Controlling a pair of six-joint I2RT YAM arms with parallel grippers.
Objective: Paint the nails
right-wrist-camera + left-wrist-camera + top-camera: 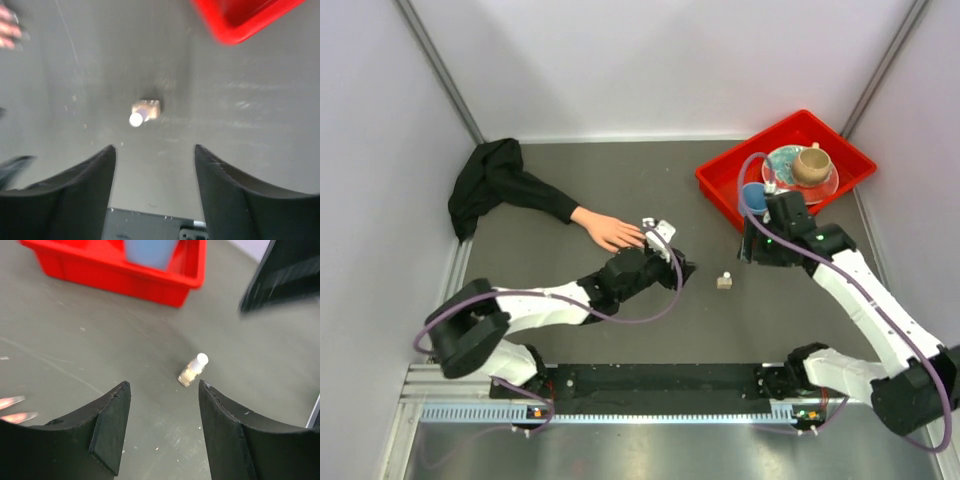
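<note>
The left gripper (164,390) has its two black fingers set apart with nothing between them, well above the grey table (620,180) and aimed toward the small white-capped bottle (724,281). Its arm lies stretched out from the near-left base, bent at the elbow, with the wrist just beside the fingertips of the mannequin hand (608,230). The nails (637,238) are at those fingertips, just left of the wrist; from above they are too small to make out, and the wrist views show them pale and somewhat blurred at the frame edge. The hand lies flat, its black sleeve (490,190) bunched against the left wall.

The right gripper (154,150) is spread too and empty, angled down at the bottle, which stands apart from both grippers. That arm reaches up from the near-right base, its wrist at the near edge of the red bin (720,190).
</note>
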